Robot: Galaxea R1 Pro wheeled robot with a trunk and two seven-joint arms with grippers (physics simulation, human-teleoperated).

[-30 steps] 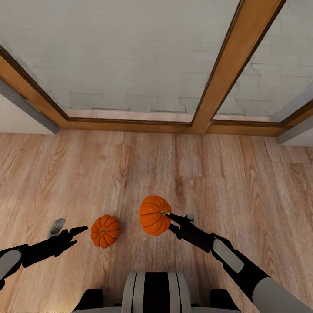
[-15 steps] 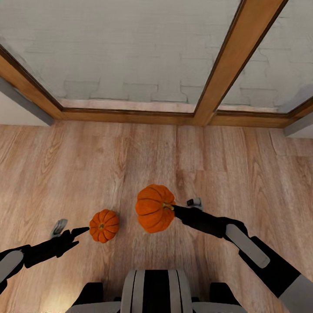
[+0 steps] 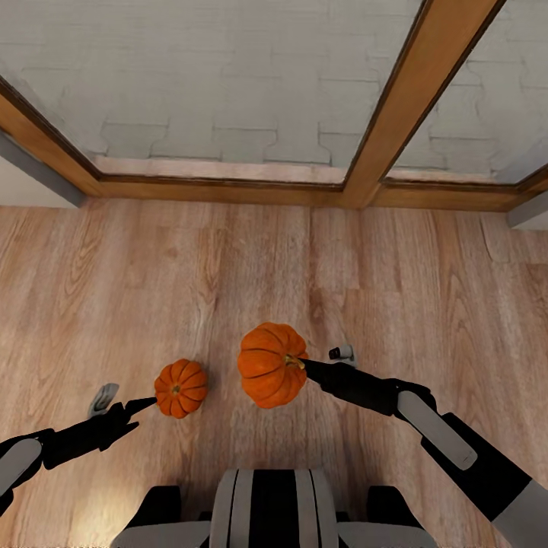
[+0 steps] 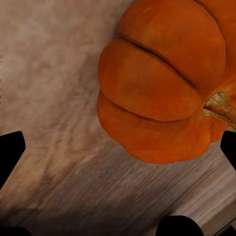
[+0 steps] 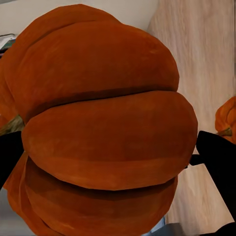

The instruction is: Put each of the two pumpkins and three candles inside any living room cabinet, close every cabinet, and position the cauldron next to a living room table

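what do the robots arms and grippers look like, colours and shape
Both arms are black with light grey panels: a grey strip on the right forearm and grey shells toward the picture's edges. The left gripper and right gripper are matte black, each with slim fingers tapering to a point. A small grey-and-black part sits beside each wrist. No cables or markings can be made out.

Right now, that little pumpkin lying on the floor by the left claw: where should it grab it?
Probably across the round ribbed body of the pumpkin on the floor, not the tiny stem. It sits upright, stem facing up toward the camera, so the flanks are free. The left gripper sits just at its left, open; sliding in low from there should straddle it.
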